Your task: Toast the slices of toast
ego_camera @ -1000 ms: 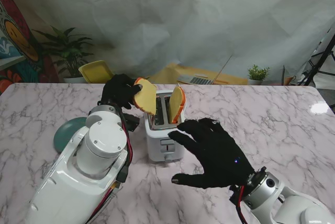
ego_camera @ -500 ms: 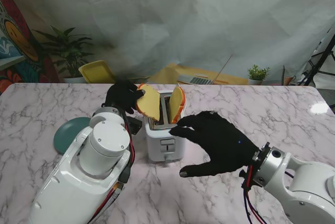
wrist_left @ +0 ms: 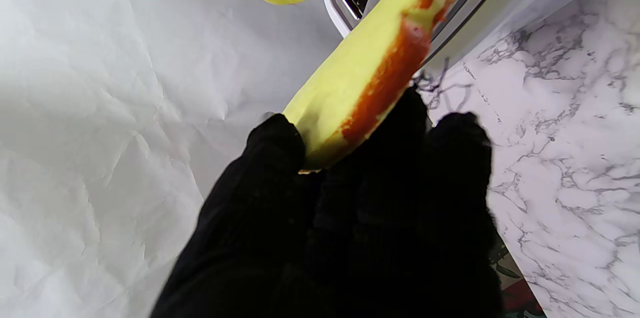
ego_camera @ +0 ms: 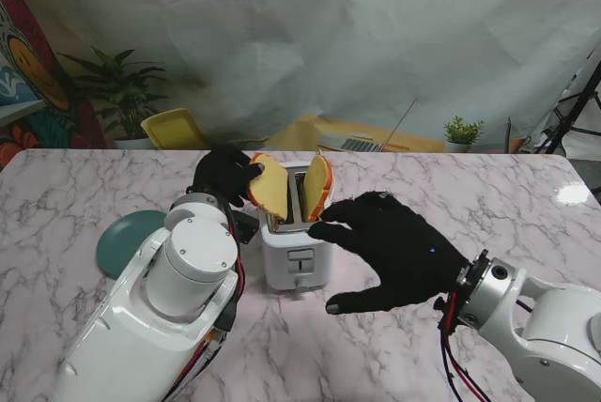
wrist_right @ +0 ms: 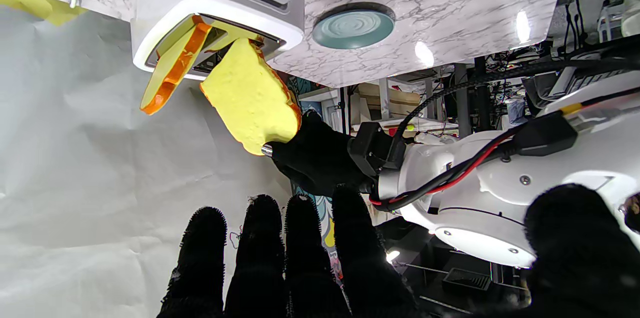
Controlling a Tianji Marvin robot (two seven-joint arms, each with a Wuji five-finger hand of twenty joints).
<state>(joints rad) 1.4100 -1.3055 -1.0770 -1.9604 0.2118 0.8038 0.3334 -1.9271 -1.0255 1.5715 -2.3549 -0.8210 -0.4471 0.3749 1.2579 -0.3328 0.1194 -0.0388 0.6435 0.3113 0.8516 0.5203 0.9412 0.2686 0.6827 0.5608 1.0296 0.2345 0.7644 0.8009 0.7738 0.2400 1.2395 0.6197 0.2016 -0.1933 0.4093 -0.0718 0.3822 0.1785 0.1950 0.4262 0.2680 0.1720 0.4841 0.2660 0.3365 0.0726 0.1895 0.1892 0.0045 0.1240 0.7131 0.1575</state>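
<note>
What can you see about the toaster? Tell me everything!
The toaster is a small white box, plastic-looking, with two metal-lined slots on top and a grey lever on the front. It stands upright on the marble table. One toast slice leans in its right slot; the left hand tips another slice into the left slot.

Bright, even light; glare patches on marble table (ego_camera: 573, 193); left wrist view's near toast slice (wrist_left: 365, 72) soft-focused.
</note>
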